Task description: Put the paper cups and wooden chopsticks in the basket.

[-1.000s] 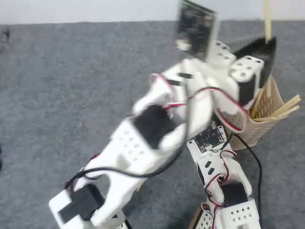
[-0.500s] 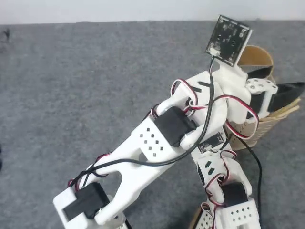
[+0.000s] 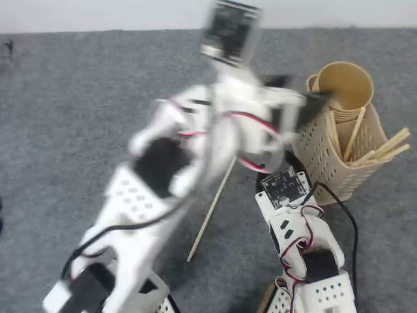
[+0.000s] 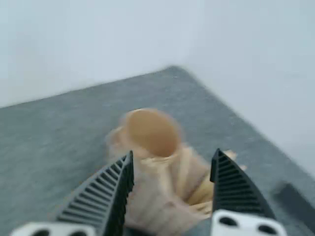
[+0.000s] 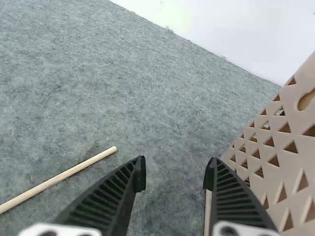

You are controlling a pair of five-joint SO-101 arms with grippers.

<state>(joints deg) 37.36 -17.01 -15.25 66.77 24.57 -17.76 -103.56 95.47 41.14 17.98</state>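
One wooden chopstick (image 3: 210, 212) lies loose on the mat (image 3: 78, 130) near the basket (image 3: 322, 160) — the paper cup (image 3: 343, 83) is already in. Left gripper (image 4: 173, 156) and right gripper (image 5: 175, 164) are both partly open, empty. The stick looks light, stiff and rolly — I'd pinch it mid-length.

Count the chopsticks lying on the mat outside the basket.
2. One chopstick lies on the mat between the arms; a second chopstick lies beside the basket, next to the right gripper. More may be hidden under the arms.
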